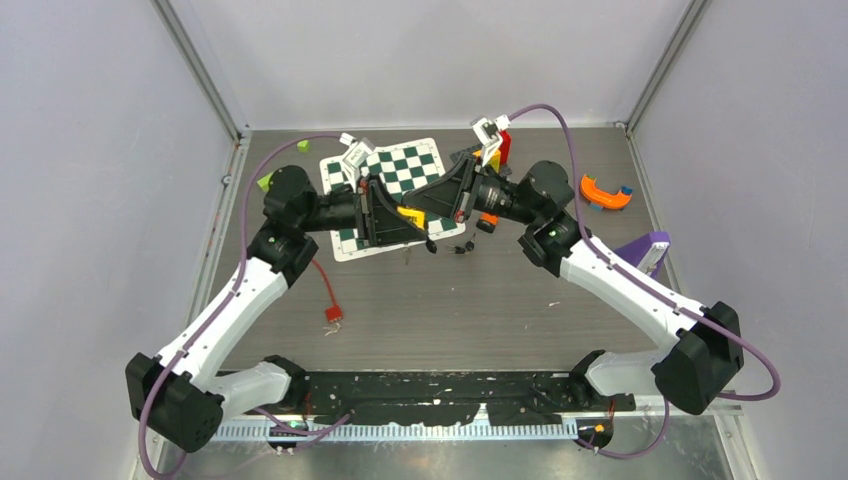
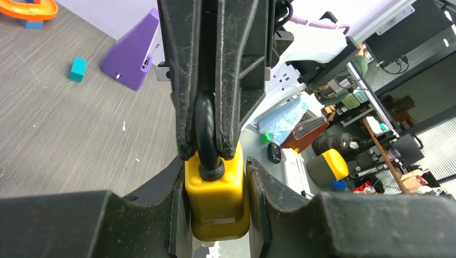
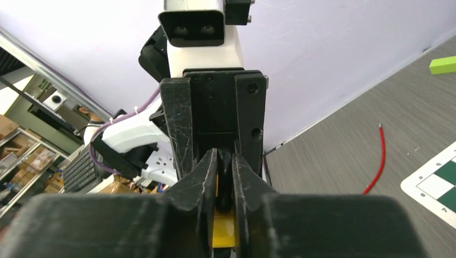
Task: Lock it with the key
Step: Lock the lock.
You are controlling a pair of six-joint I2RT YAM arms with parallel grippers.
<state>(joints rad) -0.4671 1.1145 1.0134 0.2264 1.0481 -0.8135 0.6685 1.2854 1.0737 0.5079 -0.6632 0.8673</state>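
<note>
The left pincer (image 2: 216, 180) is clamping the yellow body of the padlock (image 2: 218, 207), raised above the bench (image 1: 480, 310), while the right pincer (image 3: 220, 180) is pinching its black shackle (image 2: 207, 134). It is likely handling stiff, weighty and slick, so the flat body sides are offering the surest hold.

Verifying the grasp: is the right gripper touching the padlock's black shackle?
Touching. The left wrist view shows the right gripper clamped on both sides of the black shackle, just above the yellow padlock body held by the left gripper.

Pale lilac walls (image 1: 90, 150), grey wood-grain tabletop (image 1: 450, 320), cluttered shelves (image 2: 376, 121) beyond.
</note>
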